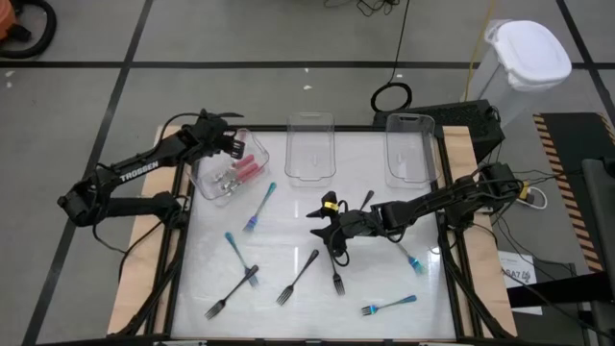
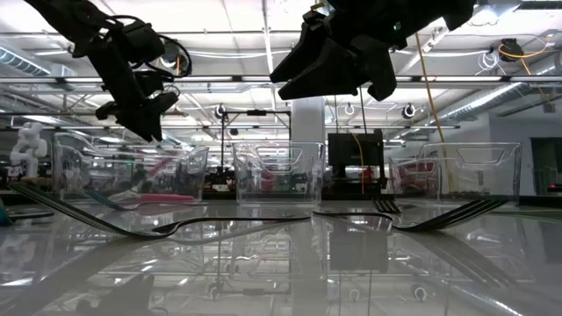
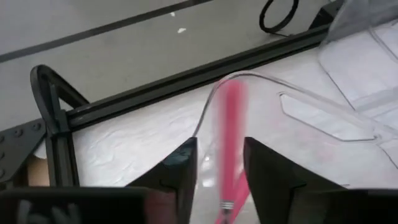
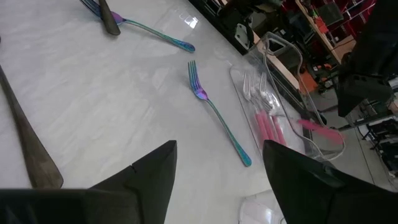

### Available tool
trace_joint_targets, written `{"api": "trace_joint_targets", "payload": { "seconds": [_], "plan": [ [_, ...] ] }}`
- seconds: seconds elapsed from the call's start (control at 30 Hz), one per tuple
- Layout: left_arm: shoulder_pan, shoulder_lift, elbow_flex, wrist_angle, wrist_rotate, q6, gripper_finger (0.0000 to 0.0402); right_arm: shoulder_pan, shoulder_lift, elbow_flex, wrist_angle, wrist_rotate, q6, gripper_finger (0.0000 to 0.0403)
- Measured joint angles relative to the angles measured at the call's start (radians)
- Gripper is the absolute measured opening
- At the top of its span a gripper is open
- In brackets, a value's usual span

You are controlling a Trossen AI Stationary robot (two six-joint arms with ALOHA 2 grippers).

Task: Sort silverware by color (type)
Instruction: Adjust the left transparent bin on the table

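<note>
You're hovering the left gripper point(image 1: 233, 146) over the clear tray point(image 1: 205, 185) at the upper left of the tabletop point(image 1: 298, 216), jaws parted, and a pink fork point(image 3: 231, 134) is showing blurred between the fingers point(image 3: 179, 171) in the left wrist view. To my eye it's dropping free rather than held, though I can't tell for certain. More pink forks point(image 4: 268, 124) are lying in that tray already.

For a clean release, you're wanting the jaws square over the tray's middle, so the handle isn't catching the rim and tipping out.

The right gripper point(image 1: 322, 226) is hanging open and empty near the centre of the frame, well above the tabletop. Black forks point(image 1: 296, 279) are lying below it toward the bottom of the frame, and blue forks are scattered about: one point(image 1: 259, 208) just beside the pink tray, another point(image 1: 388, 306) at lower right.

Two empty trays point(image 1: 311, 146) are sitting along the top edge, the right one close to the right arm, and there's open room between the trays. You're keeping an eye on the tabletop's dark frame at upper left; the left arm is working close to that corner.
</note>
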Motion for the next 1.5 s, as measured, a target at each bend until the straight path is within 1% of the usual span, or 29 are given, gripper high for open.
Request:
{"api": "trace_joint_targets", "payload": {
  "seconds": [0.2, 0.27, 0.33, 0.43, 0.57, 0.7, 0.87, 1.03, 1.1, 1.2, 1.27, 1.37, 1.5],
  "plan": [
    [-0.022, -0.003, 0.000, 0.014, -0.016, -0.007, 0.0221, 0.000, 0.000, 0.000, 0.000, 0.001, 0.000, 0.0235],
    [-0.032, -0.016, 0.005, 0.009, -0.015, -0.012, 0.0243, 0.000, 0.000, 0.000, 0.000, 0.001, 0.000, 0.0235],
    [-0.052, -0.037, 0.016, -0.002, -0.016, -0.040, 0.0254, 0.000, 0.000, 0.000, 0.000, 0.001, 0.000, 0.0235],
    [-0.103, -0.090, 0.018, -0.001, -0.018, -0.079, 0.0254, 0.000, 0.000, 0.000, -0.003, 0.002, 0.000, 0.0235],
    [-0.228, -0.156, 0.018, 0.010, -0.064, -0.081, 0.0237, 0.000, 0.000, 0.000, -0.013, 0.002, 0.000, 0.0235],
    [-0.366, -0.164, 0.018, -0.002, -0.077, -0.103, 0.0211, 0.000, 0.000, 0.000, -0.016, 0.002, 0.000, 0.0235],
    [-0.514, -0.092, 0.018, -0.002, -0.080, -0.163, 0.0169, 0.000, 0.000, 0.000, -0.015, 0.002, 0.009, 0.0235],
    [-0.649, 0.015, 0.017, 0.007, -0.082, -0.217, 0.0120, 0.000, 0.000, 0.000, -0.008, 0.001, 0.026, 0.0235],
    [-0.692, 0.056, 0.017, 0.011, -0.097, -0.242, 0.0100, 0.000, 0.000, 0.000, -0.008, 0.001, 0.026, 0.0235],
    [-0.736, 0.113, 0.017, 0.004, -0.125, -0.267, 0.0072, 0.000, 0.000, 0.000, -0.002, 0.001, 0.025, 0.0235],
    [-0.746, 0.143, 0.017, 0.004, -0.164, -0.271, 0.0055, 0.000, 0.000, 0.000, 0.004, 0.000, 0.023, 0.0235],
    [-0.742, 0.192, 0.017, 0.004, -0.235, -0.271, 0.0033, 0.000, 0.000, 0.000, 0.016, -0.001, 0.018, 0.0235],
    [-0.718, 0.257, 0.017, 0.001, -0.248, -0.262, 0.0013, 0.000, 0.000, 0.000, 0.034, -0.001, 0.011, 0.0235]
  ]
}}
